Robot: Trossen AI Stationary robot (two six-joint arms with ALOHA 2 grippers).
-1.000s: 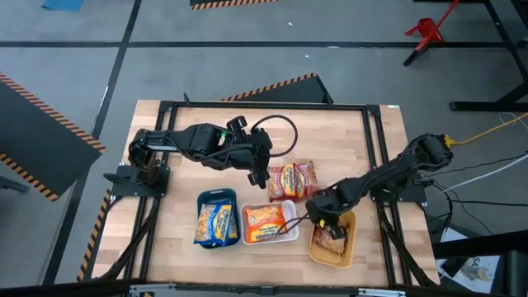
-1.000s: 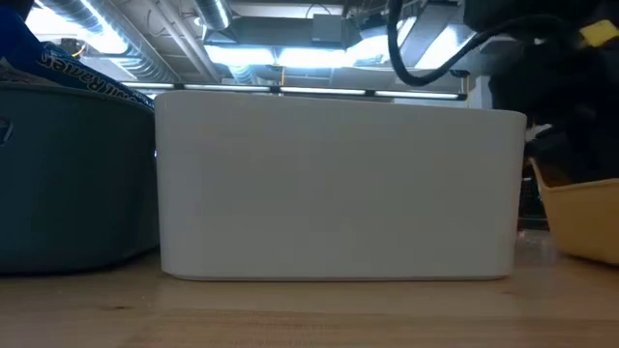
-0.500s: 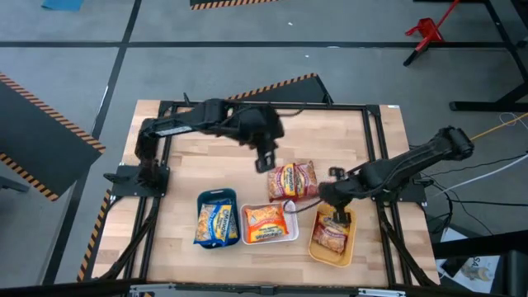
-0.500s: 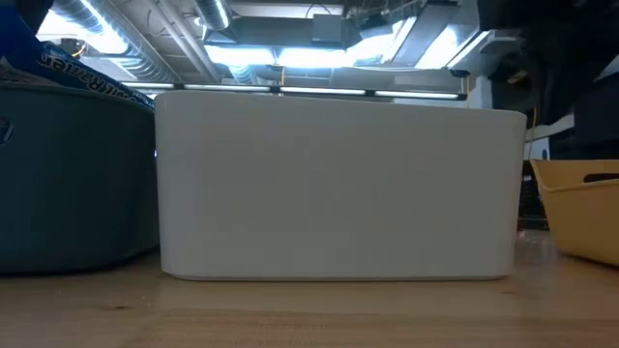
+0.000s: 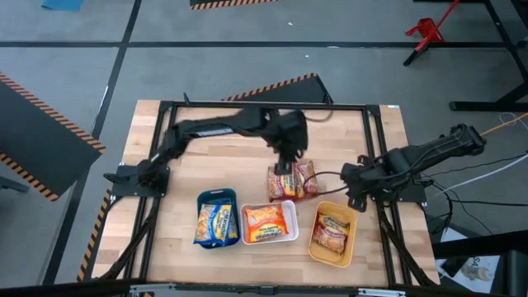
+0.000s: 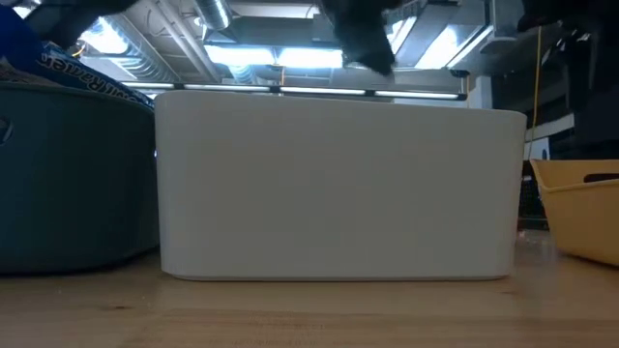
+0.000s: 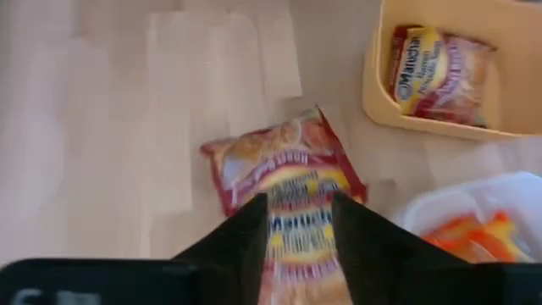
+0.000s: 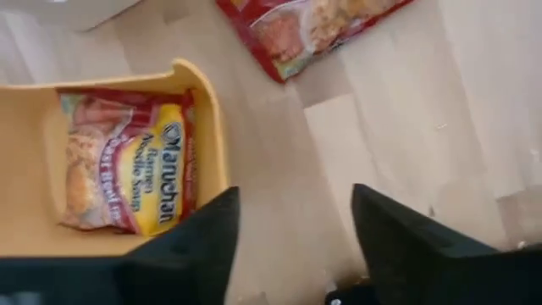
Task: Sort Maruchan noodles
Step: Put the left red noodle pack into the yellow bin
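You're nearly done: packets fill the teal tray (image 5: 216, 221), white tray (image 5: 268, 223) and yellow tray (image 5: 333, 235), two red packets wait on the surface under your parted left claw (image 5: 285, 167), right claw (image 5: 356, 196) wide, empty.

Setting: robotics lab or workshop bay. Evidence recorded: grey concrete floor (image 5: 74, 49) marked with dark tape lines; black panels edged in orange-and-black hazard stripes (image 5: 37, 136); wooden tabletop (image 5: 206, 161) inside a black metal frame (image 5: 264, 105); red stand (image 5: 426, 33); yellow cable (image 5: 495, 126); exposed ceiling ducts (image 6: 184, 43) and fluorescent strip lights (image 6: 290, 58) overhead.
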